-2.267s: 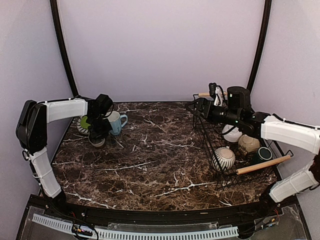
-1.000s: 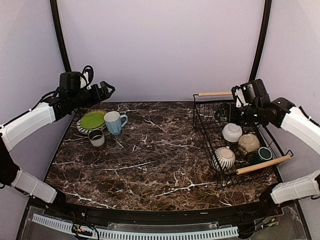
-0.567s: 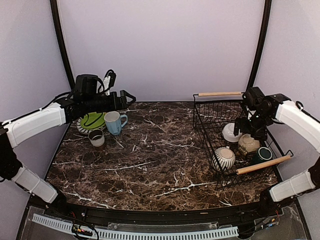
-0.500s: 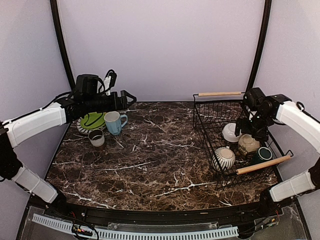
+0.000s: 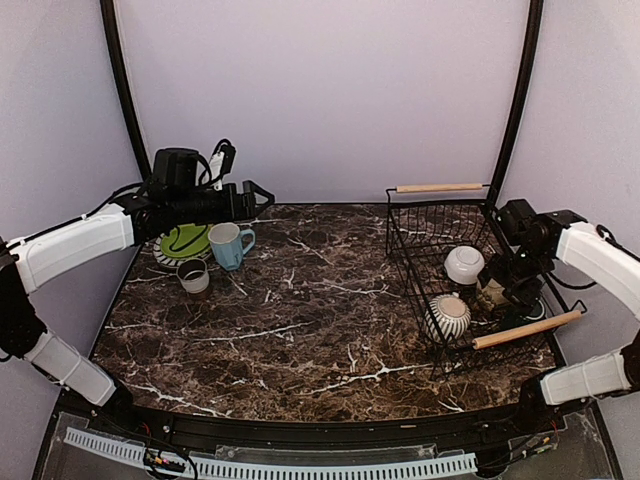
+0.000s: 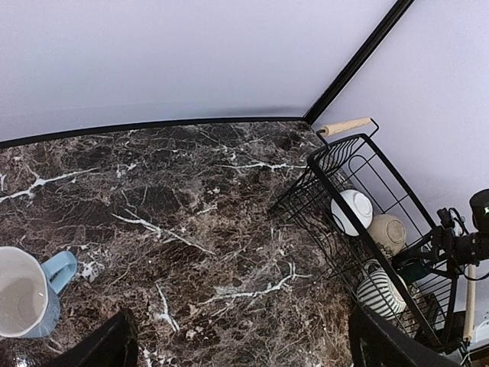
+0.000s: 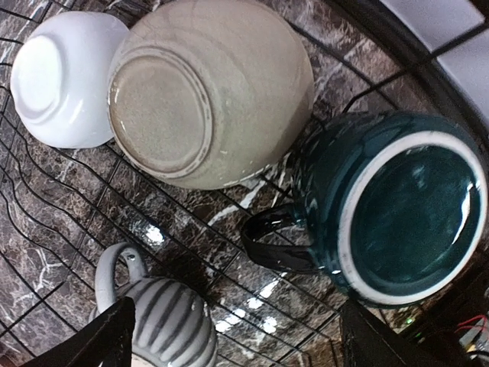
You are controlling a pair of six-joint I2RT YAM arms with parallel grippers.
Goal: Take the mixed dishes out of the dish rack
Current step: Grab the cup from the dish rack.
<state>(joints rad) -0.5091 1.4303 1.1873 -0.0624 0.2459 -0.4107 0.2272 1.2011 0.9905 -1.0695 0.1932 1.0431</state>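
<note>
From above, the right arm (image 5: pixel 600 260) mostly covers the dark green mug (image 7: pixel 397 206) in the dish rack (image 5: pixel 440 215).

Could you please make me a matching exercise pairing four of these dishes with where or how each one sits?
Things:
1. light blue mug
2. dark green mug
3. white bowl
4. lime-green plate

Places or states:
A. in the dish rack, base up
B. standing upright on the table
C. lying flat at the far left
D. in the dish rack, inside showing

Pairs: 1-B, 2-A, 3-A, 4-C
</note>
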